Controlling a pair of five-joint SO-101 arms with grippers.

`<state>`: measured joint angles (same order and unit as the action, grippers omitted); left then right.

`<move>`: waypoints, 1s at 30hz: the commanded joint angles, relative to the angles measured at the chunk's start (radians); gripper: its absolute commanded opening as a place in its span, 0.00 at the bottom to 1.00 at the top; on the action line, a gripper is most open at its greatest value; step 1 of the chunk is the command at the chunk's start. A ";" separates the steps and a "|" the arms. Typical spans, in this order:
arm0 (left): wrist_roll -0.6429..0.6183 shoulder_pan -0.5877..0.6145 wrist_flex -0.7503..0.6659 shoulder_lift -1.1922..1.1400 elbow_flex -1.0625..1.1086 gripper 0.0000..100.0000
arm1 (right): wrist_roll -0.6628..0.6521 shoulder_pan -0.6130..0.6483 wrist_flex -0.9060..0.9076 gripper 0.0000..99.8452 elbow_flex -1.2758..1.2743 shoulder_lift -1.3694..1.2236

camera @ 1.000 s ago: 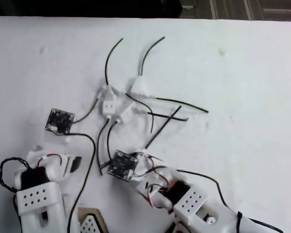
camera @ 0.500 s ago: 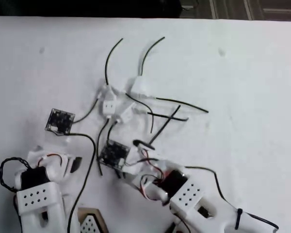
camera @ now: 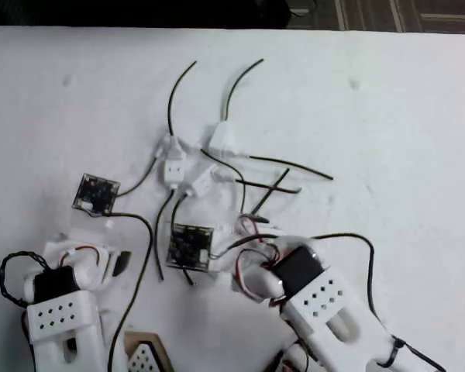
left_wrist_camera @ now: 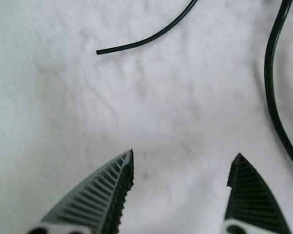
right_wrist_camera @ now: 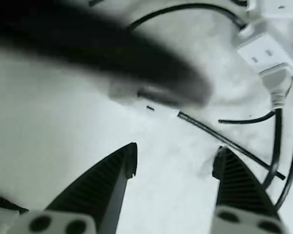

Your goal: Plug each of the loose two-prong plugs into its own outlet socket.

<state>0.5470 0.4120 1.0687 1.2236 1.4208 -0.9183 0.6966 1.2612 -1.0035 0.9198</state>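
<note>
Holds right gripper point(right_wrist_camera: 176, 163) spread and empty just short of outlet socket point(right_wrist_camera: 262, 52) and white plugs point(camera: 204, 183), tangled ahead among black cords point(right_wrist_camera: 278, 126); left gripper point(left_wrist_camera: 181, 168) likewise agape over white table point(left_wrist_camera: 63, 107). Looks light, hard and skid-prone on limp cord; probably best pinched across plug body, behind prongs

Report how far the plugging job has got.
Done: white plugs seemingly seated; a white socket shows two empty slots. In hand: nothing, the left gripper and right gripper are open and empty. Left: seemingly little or none of the plugging, at the white connectors mid-table.
</note>
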 commanded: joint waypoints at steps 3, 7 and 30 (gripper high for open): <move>0.009 0.007 -0.020 0.013 -0.005 0.31 | -0.092 -0.027 -0.061 0.35 -0.101 -0.004; 0.009 0.007 -0.020 0.013 -0.003 0.31 | -0.092 -0.025 -0.189 0.43 -0.150 -0.028; 0.009 0.007 -0.020 0.013 -0.002 0.31 | -0.089 0.035 -0.668 0.01 -0.020 -0.719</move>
<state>0.5470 0.4120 1.0687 1.2236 1.4223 -1.0073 0.7304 0.6935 -1.0526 0.2263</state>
